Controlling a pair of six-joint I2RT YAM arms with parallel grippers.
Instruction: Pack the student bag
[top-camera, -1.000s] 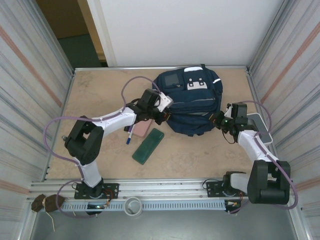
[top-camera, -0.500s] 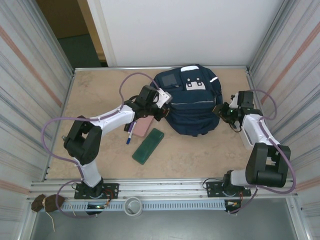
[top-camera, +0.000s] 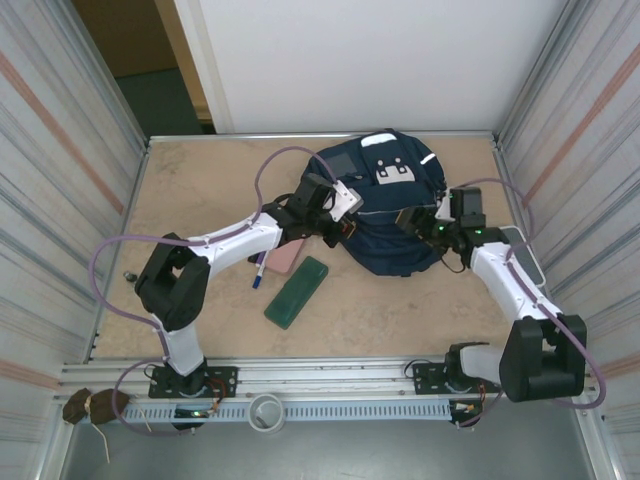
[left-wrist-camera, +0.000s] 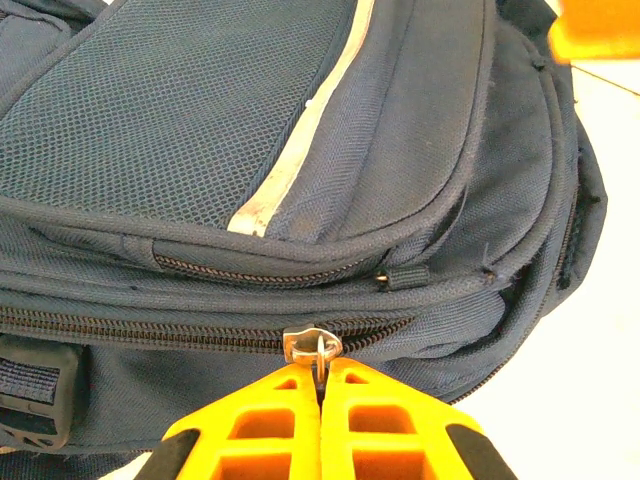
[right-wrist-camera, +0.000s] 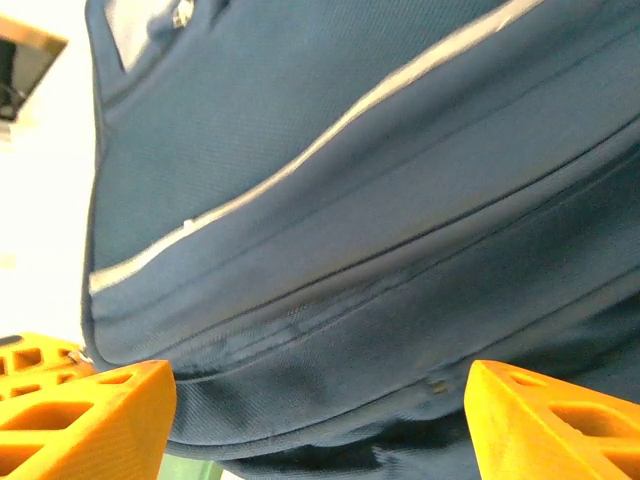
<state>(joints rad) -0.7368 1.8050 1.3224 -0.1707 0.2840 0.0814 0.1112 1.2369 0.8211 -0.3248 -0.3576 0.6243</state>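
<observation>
1. The left gripper (left-wrist-camera: 322, 372) is pinched tight on the metal zipper pull (left-wrist-camera: 313, 345) of the student bag (left-wrist-camera: 250, 130). The two yellow fingers meet with only the pull's tab between them.
2. The right gripper (right-wrist-camera: 320, 400) stands wide open, its fingers (right-wrist-camera: 90, 410) at opposite lower corners of the right wrist view. The bag's navy side is in front of them. I cannot tell whether either finger touches the fabric.
3. From above, the student bag (top-camera: 385, 200) sits at the far middle of the table (top-camera: 200, 190), a little right of centre. The left gripper (top-camera: 348, 226) is at its left flank and the right gripper (top-camera: 415, 222) at its right flank.
4. The bag lies front face up. Its white patch and small dark square panel are towards the far wall, and its bulging lower edge is towards the arms. Its length runs roughly far to near, slanted slightly. It is nearly as wide as it is long, so the axis is not sharp.
5. Count: one bag, and two zip lines in the left wrist view, the lower one carrying the gripped pull.
6. Three loose things lie left of the bag near the left arm: one blue pen (top-camera: 258, 271), one pink flat object (top-camera: 287, 257) just beside it, and one green case (top-camera: 297, 292) nearer the arms.
</observation>
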